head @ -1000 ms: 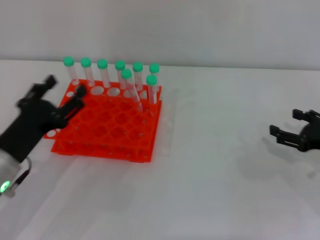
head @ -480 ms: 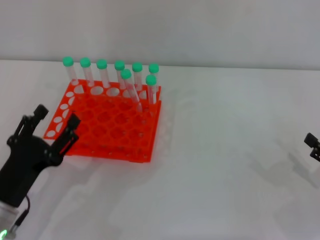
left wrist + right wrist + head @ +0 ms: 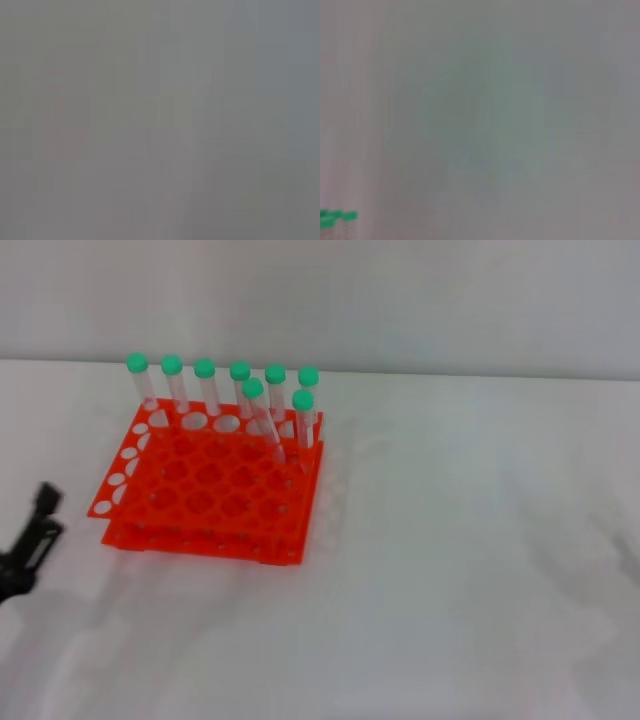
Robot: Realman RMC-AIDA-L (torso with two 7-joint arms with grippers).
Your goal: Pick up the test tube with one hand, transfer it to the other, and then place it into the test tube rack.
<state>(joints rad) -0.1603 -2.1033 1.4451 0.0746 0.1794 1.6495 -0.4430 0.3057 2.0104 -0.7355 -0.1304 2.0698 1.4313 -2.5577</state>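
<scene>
Found the orange-red rack (image 3: 205, 495) sitting flat on the white table (image 3: 450, 570), left of centre in the head view, two-tiered and square, with a grid of round holes across its top. Counted eight test tubes (image 3: 207, 390) standing in it, all slender and clear with green screw caps. Saw six of them lined upright along the far row, caps level and just beside one another. Noted two more one row nearer, toward the rack's right side: a leaning tube (image 3: 262, 420), tilted with its cap toward the left and its foot deeper in the rack, and an upright tube (image 3: 303, 420) just beside it at the right edge. Could not single out a whitish strip on any tube. Could not tell which of the eight was the one named in the task. Spotted the left claw (image 3: 35, 535) at the left edge of the head view, black, well above the table, apart from the rack and mostly cut off by the edge; could not tell how far open, nor anything in its hold. Caught no sight of the right claw. Made out only plain grey in the left wrist view, and in the right wrist view only pale blur with a few green caps (image 3: 335, 217) in one corner.
</scene>
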